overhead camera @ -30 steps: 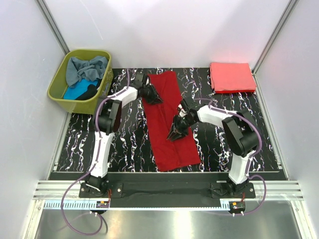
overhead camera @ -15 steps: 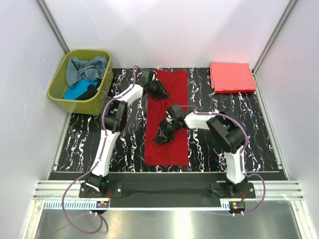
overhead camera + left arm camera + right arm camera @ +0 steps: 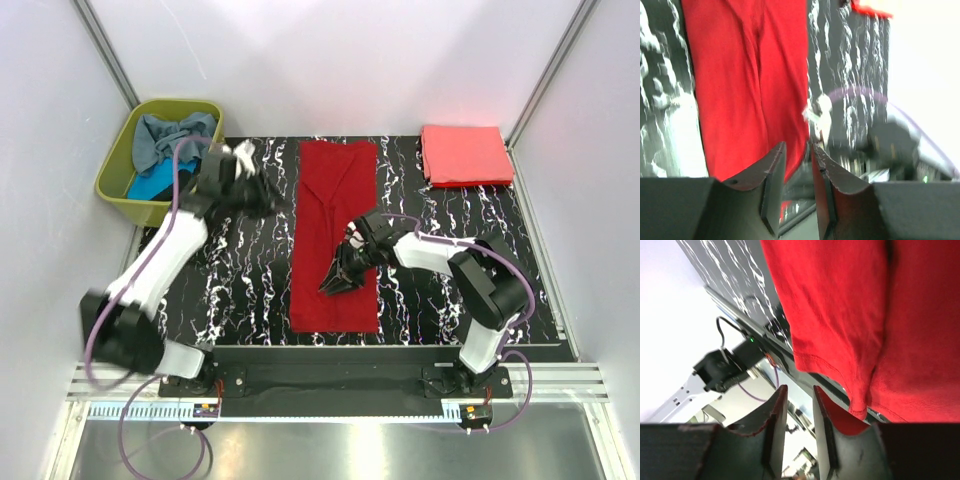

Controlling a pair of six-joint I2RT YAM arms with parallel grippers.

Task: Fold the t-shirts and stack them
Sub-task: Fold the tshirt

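Right gripper (image 3: pixel 332 283): fingers nearly pressed together with a thin gap, and the wrist view shows nothing between them. Tip points down and toward the near-left, over the lower half of the red shirt (image 3: pixel 335 200); can't tell if it touches the cloth. Right forearm runs low from the elbow in to the left, upper arm back to its base at the near edge. Left gripper (image 3: pixel 797 146): same state, a narrow slit and nothing in it. From above it's blurred, off the red shirt over bare table (image 3: pixel 440 290) between shirt and basket (image 3: pixel 115 175). Left arm is stretched long, elbow swung out past the table's left edge. Red shirt lies flat as a long narrow strip mid-table, running far to near. Coral shirt (image 3: pixel 465 155) sits folded square at the far-right corner. Grey-blue (image 3: pixel 165 140), turquoise (image 3: pixel 150 185) and black (image 3: pixel 180 185) shirts are bunched in the basket.
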